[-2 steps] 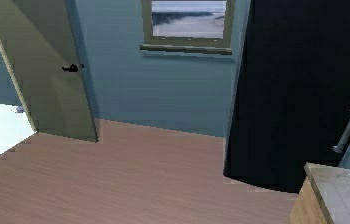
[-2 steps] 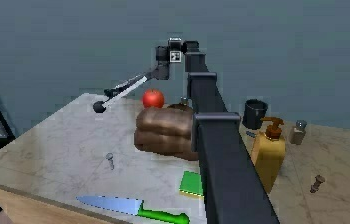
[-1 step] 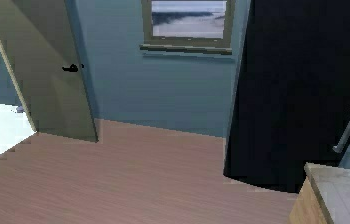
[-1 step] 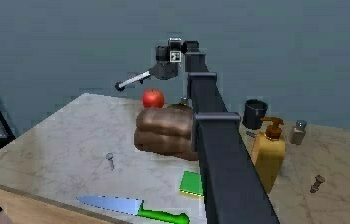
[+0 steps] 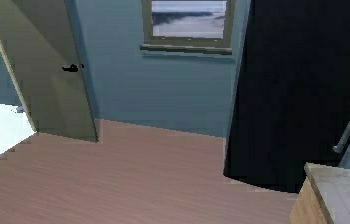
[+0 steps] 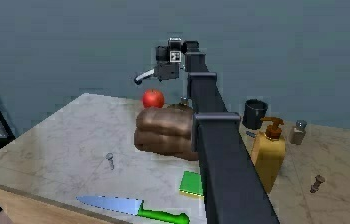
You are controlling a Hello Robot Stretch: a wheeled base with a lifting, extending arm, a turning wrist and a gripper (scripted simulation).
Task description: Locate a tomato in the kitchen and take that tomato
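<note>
A small round red tomato [image 6: 154, 99] shows near the far edge of the pale stone countertop [image 6: 53, 140], just behind a brown loaf of bread [image 6: 165, 130]. My dark arm rises from the arm side view's bottom edge. Its gripper [image 6: 143, 75] stands a little above the tomato, with the blue wall behind it. I cannot tell whether it holds anything, nor whether the tomato rests on the counter.
On the counter lie a blue-bladed knife with a green handle [image 6: 133, 210], a green pad [image 6: 191, 183], a yellow bottle [image 6: 268, 150], a dark cup [image 6: 254, 112] and small shakers [image 6: 299, 132]. Ahead stand a black fridge [image 5: 303, 90], an open door [image 5: 53, 65] and a window [image 5: 188, 22].
</note>
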